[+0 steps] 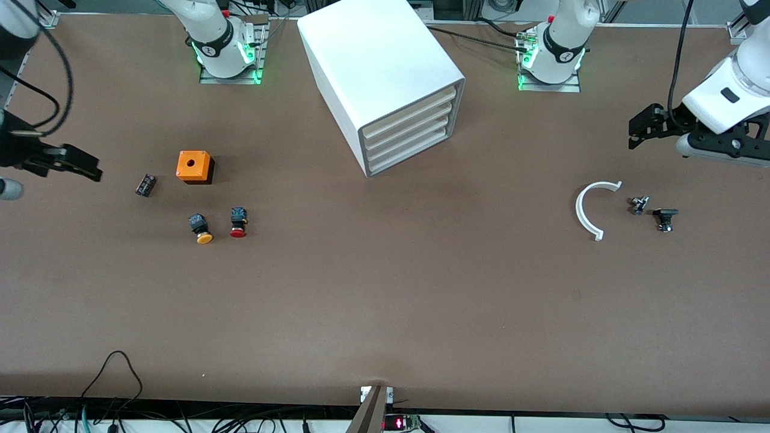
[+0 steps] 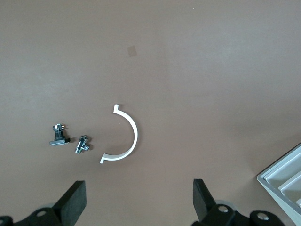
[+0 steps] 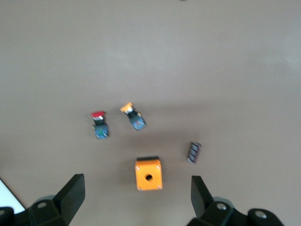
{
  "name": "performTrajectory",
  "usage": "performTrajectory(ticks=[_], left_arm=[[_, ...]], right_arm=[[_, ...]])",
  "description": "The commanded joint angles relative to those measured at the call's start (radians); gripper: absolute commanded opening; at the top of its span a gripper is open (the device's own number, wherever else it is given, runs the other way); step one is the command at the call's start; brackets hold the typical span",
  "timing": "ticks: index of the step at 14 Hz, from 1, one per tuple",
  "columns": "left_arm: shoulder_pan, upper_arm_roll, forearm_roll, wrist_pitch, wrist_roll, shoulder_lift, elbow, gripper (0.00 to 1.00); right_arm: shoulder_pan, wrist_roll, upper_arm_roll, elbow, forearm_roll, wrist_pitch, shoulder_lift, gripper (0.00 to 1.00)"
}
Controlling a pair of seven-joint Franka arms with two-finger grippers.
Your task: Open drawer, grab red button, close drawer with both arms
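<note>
— Drawer [image 1: 411, 123] status? Any writing on it?

— All four drawers sit flush in the white cabinet [image 1: 376, 66], which stands on the counter [image 1: 385, 313] between the two arm bases, its front angled toward the left arm's end. No label or lettering can be read on it, nor on anything else.

— And the button [image 1: 238, 222]?

— It lies on its side on the bare counter toward the right arm's end, red cap pointing at the front camera. Just beside it, closer to the right arm's end, lies the orange-capped button [image 1: 200, 228]. The orange box [image 1: 194, 166] with a hole in its top sits farther from the camera than both, and a small dark ribbed part [image 1: 145, 184] lies near that box.

— The arms?

— The right end effector [image 1: 75, 163] hangs over the counter's edge at its own end, fingers [image 3: 70, 195] spread wide and empty — its wrist view looks down on both buttons and the box. The left end effector [image 1: 646, 125] hovers over its end of the counter, fingers [image 2: 73, 200] likewise spread, holding nothing. Below it lie a white half-ring [image 1: 592, 207] and two small black-and-metal parts [image 1: 652, 211], close together, apart from the ring.
</note>
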Motion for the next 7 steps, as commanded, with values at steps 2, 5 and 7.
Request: performTrajectory(ticks=[2,5,7], left_arm=[[0.000,-0.009,0.014,-0.052,-0.034,0.033,0.054,1.00],[0.008,-0.008,0.011,-0.066,-0.032,0.032,0.056,1.00],[0.011,-0.008,0.011,-0.066,-0.031,0.033,0.056,1.00]], right_arm=[[-0.002,-0.022,-0.010,-0.003,0.002,-0.070,-0.026,1.00],[-0.001,-0.071,-0.036,-0.004,0.002,-0.058,-0.026,1.00],[0.001,-0.062,-0.033,-0.014,0.001,-0.068,-0.032,1.00]])
